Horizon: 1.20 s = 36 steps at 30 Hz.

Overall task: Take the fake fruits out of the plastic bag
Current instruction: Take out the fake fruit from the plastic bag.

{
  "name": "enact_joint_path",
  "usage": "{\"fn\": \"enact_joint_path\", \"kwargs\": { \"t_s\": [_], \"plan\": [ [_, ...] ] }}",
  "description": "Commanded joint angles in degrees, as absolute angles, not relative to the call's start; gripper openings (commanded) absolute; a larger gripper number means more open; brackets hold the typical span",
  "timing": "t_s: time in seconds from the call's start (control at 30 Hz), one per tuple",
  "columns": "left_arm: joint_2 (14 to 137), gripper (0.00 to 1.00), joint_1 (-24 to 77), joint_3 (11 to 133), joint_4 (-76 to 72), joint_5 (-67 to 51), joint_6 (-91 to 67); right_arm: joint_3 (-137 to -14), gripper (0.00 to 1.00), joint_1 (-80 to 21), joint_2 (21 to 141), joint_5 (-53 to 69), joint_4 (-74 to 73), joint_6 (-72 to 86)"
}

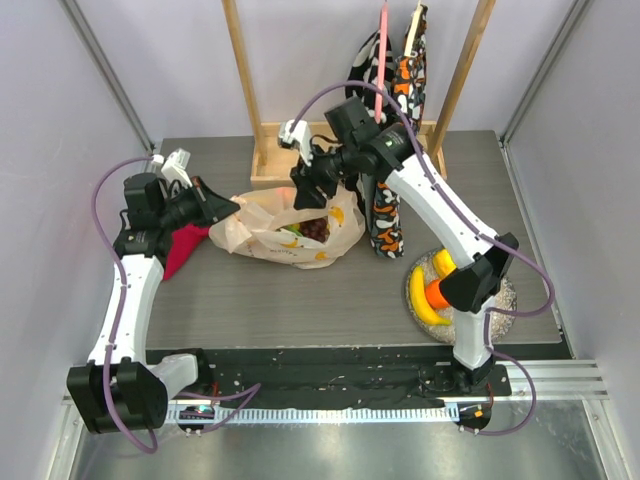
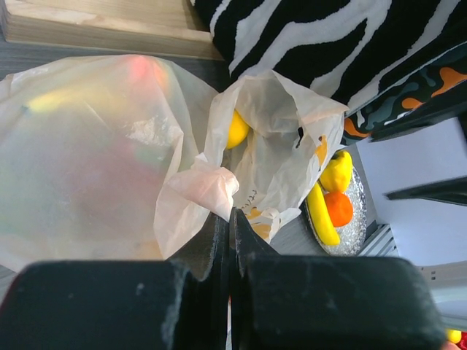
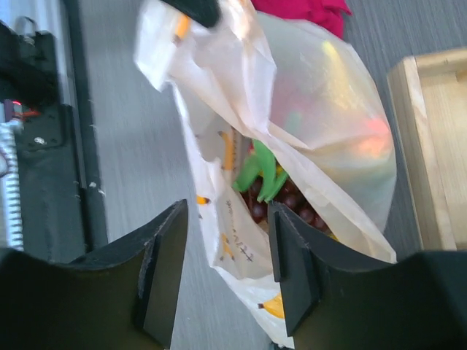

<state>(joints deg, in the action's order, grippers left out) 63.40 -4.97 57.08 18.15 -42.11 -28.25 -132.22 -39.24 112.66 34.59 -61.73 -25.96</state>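
The bag (image 1: 268, 238) lies crumpled on the table (image 1: 300, 300) between the two arms, its mouth facing up. The left gripper (image 2: 229, 217) has its jaws pressed together on a fold of the bag's edge, the thin film bunched at the fingertips. The right gripper (image 3: 226, 219) hangs over the bag's mouth with its jaws apart and nothing between them; whether the fingers touch the film cannot be told. Inside the open mouth sits a dark grape bunch (image 3: 284, 208) with a green stem, and the left wrist view shows a yellow fruit (image 2: 237, 130) just inside the opening. Blurred red and green colour shows through the bag's wall, too vague to name. Well apart to the right, a glittery plate (image 1: 507, 292) carries a banana (image 1: 420, 295), an orange (image 1: 437, 293) and a lemon (image 1: 443, 262). A red cloth (image 1: 180, 250) lies just left of the bag, beneath the left arm.
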Motion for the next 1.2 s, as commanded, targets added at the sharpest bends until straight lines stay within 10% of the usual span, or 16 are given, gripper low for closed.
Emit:
{"fn": "enact_joint_path", "kwargs": {
  "t_s": [0.0, 0.4, 0.73, 1.17],
  "plan": [
    [63.0, 0.00, -4.7, 58.2, 14.6, -43.6, -28.7, -121.2, 0.52, -39.4, 111.4, 25.0, -55.5, -28.4],
    [59.6, 0.00, -4.7, 55.6, 14.7, -43.7, -28.9, -92.6, 0.41, -42.7, 101.1, 8.4, -55.5, -28.8],
    [59.8, 0.00, -4.5, 55.1, 14.4, -43.9, -28.7, -107.7, 0.44, -39.9, 113.8, 4.7, -51.9, -31.7],
    [58.7, 0.00, -4.5, 53.3, 14.7, -43.5, -28.4, -115.0, 0.76, -39.5, 125.2, -7.2, -53.6, -29.4]
  ]
}}
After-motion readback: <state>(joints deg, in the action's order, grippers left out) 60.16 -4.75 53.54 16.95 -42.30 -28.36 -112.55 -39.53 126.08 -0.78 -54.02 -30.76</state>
